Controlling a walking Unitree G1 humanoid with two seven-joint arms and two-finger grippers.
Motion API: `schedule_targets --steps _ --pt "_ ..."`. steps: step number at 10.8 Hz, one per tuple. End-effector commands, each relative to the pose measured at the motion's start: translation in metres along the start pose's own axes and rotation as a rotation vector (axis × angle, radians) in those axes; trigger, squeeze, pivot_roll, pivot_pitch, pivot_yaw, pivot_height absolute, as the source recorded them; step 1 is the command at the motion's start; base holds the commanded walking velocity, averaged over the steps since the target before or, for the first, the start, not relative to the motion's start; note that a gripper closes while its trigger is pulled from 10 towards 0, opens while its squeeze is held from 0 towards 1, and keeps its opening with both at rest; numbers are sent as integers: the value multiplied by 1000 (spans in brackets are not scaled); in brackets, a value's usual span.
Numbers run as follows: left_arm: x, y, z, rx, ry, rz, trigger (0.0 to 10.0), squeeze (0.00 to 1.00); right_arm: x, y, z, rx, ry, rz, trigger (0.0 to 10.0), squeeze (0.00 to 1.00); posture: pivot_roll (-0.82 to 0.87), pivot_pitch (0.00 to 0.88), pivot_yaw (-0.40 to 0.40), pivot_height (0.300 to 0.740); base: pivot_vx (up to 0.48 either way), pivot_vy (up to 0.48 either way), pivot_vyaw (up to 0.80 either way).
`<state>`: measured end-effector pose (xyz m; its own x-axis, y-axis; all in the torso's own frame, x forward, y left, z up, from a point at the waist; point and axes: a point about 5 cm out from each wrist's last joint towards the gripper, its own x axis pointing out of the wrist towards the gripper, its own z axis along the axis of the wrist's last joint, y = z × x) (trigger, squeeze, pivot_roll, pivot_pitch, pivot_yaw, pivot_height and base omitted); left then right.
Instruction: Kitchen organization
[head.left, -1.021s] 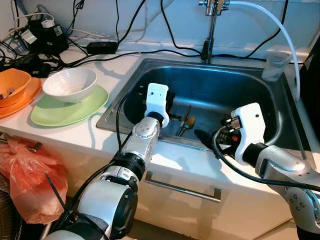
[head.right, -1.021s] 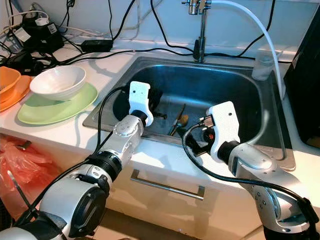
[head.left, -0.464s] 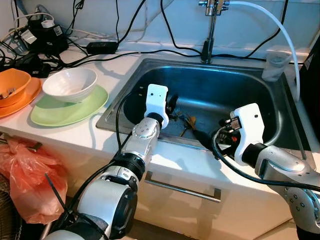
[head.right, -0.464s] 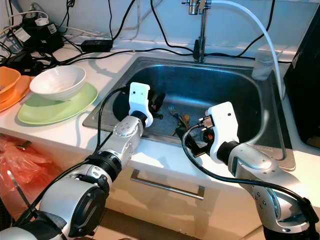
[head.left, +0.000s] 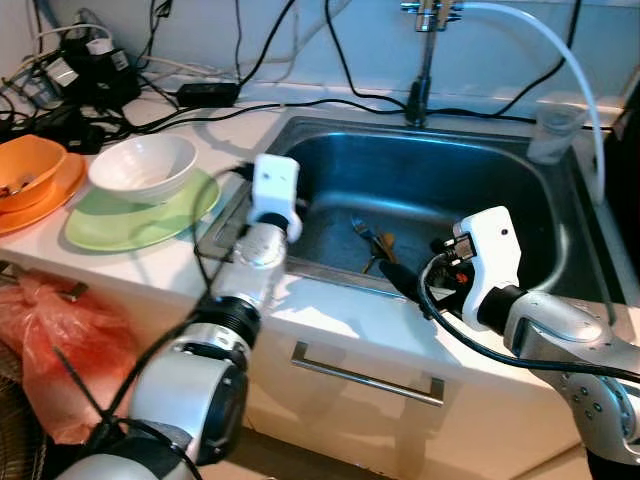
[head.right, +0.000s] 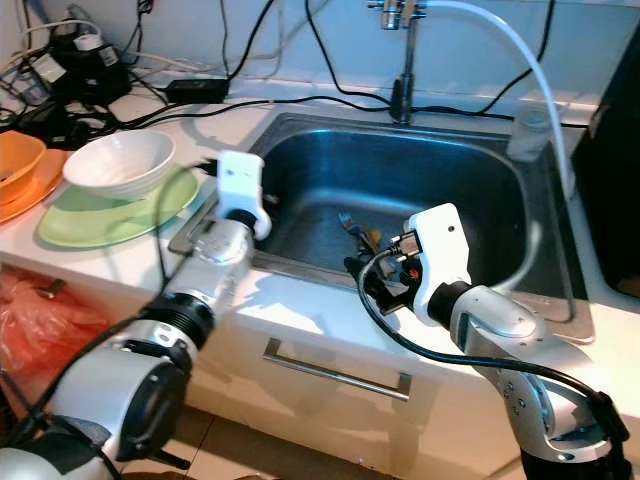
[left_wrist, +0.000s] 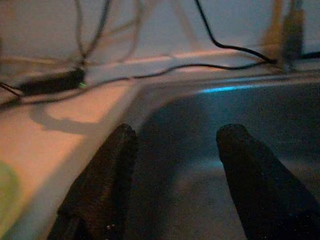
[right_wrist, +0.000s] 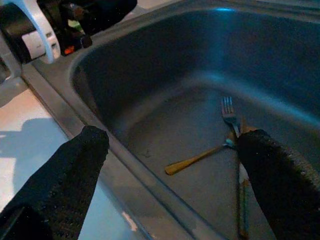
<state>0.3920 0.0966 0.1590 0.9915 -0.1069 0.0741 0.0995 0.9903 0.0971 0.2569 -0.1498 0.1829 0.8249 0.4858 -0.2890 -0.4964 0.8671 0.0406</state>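
Down in the left eye view, a steel sink (head.left: 560, 215) was set into a white table (head.left: 330, 320), and on its floor lay a fork (head.left: 362, 231) crossed with a gold-handled utensil (head.left: 380, 252). Left of the sink, a white bowl (head.left: 141, 168) sat on a green plate (head.left: 140, 215), and an orange bowl (head.left: 25, 170) rested on an orange plate (head.left: 45, 205) at the table's edge; something small lay inside the orange bowl, too blurred to name. A clear cup (head.left: 553, 132) stood at the sink's far right corner beside a white hose (head.left: 560, 60) arching from the faucet (head.left: 426, 50). Black cables (head.left: 200, 95) and adapters cluttered the back of the table, and a red plastic bag (head.left: 60, 350) hung below it.

The right eye view showed the left arm raised over the sink's left rim and the right claw (head.right: 365, 278) hanging over the near rim.

From the left wrist view, the left claw (left_wrist: 175, 150) stood wide apart and empty, looking across the basin's corner toward the cables.

From the right wrist view, the right claw (right_wrist: 170, 145) was spread wide with nothing in it, above the near rim, with the fork (right_wrist: 229, 110) and the gold-handled utensil (right_wrist: 195, 160) lying between its fingers on the sink floor.
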Motion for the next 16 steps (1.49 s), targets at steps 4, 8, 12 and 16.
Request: schedule_targets --steps 4,8,12,16 --pt "7 20 18 104 -61 47 10000 1000 5 2 2 -9 -7 23 10000 0 -158 0 84 740 0 0 0" --pt "7 53 21 193 -48 151 10000 1000 6 16 4 -11 -38 123 10000 0 -121 0 77 740 0 0 0" --pt "2 100 24 296 -6 275 10000 1000 10 21 1 -14 -44 160 10000 0 -88 0 72 740 0 0 0" --pt "-2 115 10 336 122 269 10000 459 12 23 2 -18 -51 186 10000 0 -80 0 64 740 0 0 0"
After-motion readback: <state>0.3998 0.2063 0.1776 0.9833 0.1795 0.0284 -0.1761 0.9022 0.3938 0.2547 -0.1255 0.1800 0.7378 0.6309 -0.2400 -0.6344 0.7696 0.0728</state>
